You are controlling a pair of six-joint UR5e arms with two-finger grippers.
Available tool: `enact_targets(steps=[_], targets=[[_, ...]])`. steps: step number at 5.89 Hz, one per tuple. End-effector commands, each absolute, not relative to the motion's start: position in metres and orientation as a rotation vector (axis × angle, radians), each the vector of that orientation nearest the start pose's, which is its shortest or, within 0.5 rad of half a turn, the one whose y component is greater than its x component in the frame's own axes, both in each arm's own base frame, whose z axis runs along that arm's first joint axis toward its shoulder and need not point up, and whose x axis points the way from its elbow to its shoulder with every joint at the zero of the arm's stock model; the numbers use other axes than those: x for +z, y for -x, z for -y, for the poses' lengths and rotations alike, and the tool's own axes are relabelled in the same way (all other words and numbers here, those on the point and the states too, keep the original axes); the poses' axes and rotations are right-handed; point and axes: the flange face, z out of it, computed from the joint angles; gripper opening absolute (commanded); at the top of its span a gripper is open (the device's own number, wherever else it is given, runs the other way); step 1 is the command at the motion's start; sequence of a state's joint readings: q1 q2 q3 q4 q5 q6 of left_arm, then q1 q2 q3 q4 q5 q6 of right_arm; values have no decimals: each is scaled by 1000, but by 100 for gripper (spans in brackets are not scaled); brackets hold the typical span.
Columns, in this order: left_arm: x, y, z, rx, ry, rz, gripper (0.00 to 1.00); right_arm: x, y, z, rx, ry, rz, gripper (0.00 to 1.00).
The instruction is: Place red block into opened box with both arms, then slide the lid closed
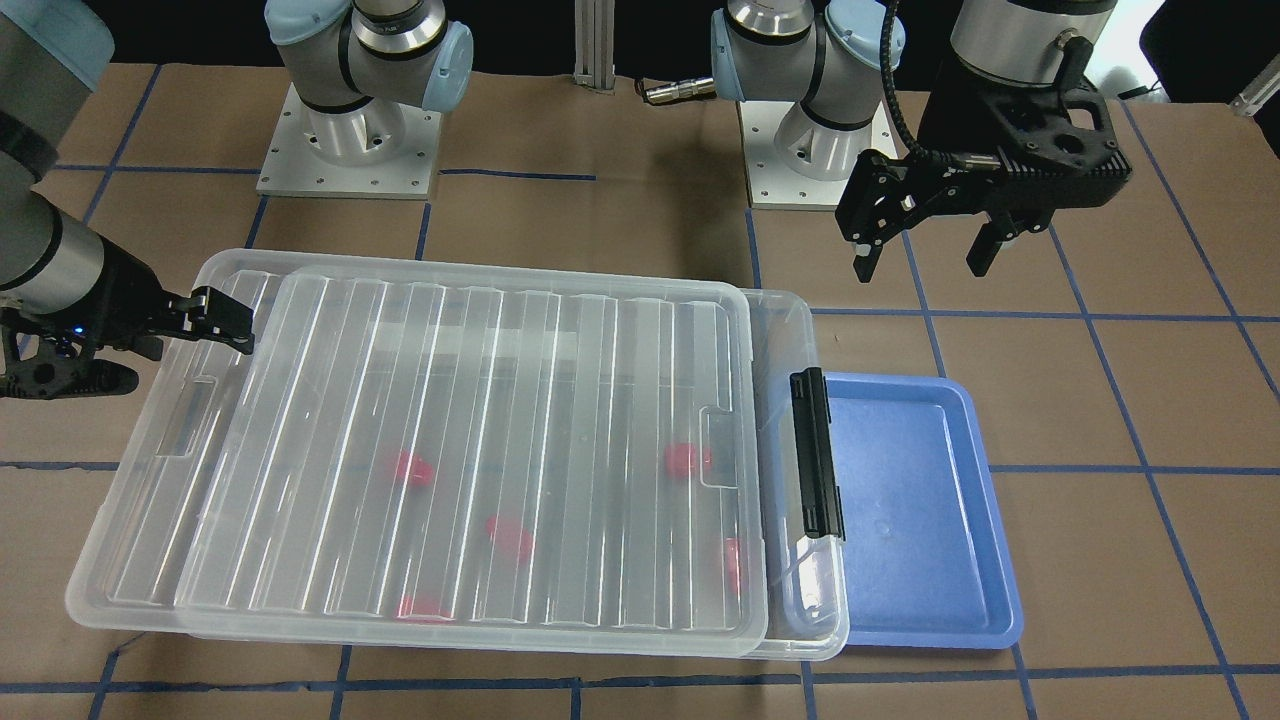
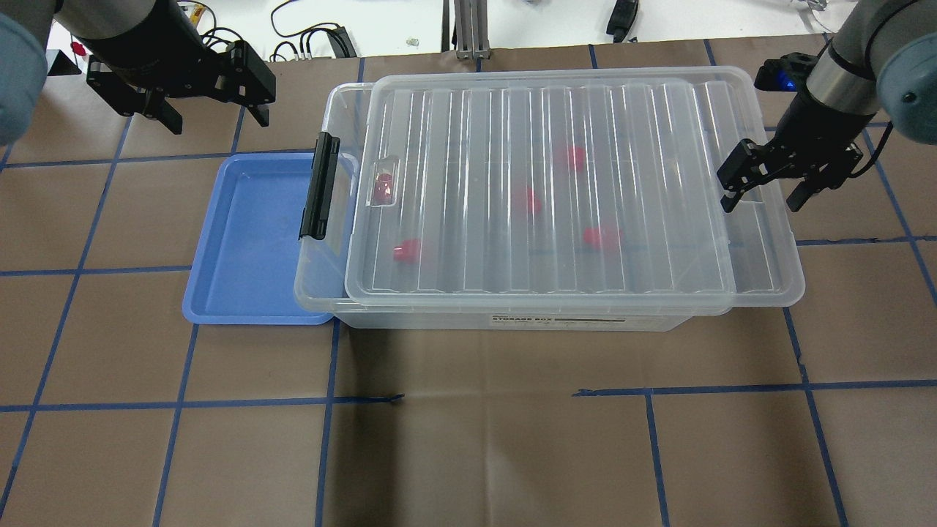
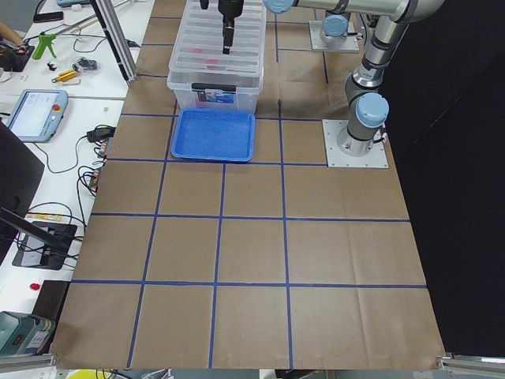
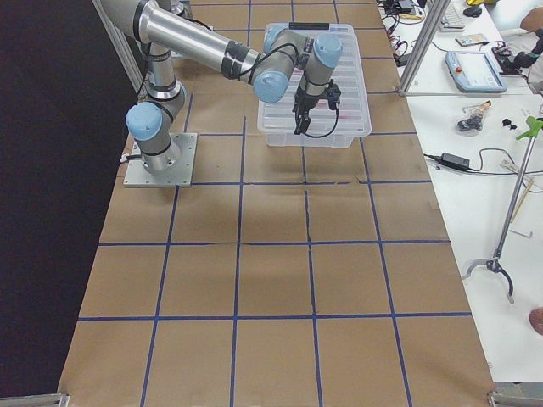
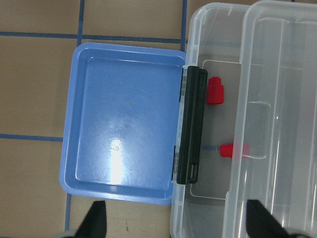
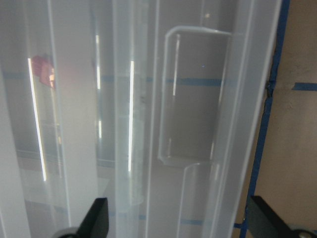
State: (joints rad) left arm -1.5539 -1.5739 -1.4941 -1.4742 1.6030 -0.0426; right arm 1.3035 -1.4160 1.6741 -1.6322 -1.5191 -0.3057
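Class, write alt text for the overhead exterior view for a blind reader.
A clear box holds five red blocks under a ribbed lid that leaves the latch end uncovered. A blue tray sits at that end; the left gripper and right gripper are open.

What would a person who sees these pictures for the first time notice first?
The big clear box stands in the middle, its ribbed lid covering all but a strip at the black latch end. Through the lid five red blocks show on the box floor. An empty blue tray lies beside the latch end, and the right arm's open fingers hang at the lid's opposite end.
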Motion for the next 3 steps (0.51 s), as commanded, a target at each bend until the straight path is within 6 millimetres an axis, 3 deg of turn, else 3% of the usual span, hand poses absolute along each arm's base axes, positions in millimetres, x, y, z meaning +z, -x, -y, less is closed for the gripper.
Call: enact_targets(steps=[1,3], targets=[[535,122,510,-265,95,-3099,99,395,-40,530,191,31,-3067,100],[534,121,510,-263,95,-3099,99,425,-110,524,114,-21,-3098,100]])
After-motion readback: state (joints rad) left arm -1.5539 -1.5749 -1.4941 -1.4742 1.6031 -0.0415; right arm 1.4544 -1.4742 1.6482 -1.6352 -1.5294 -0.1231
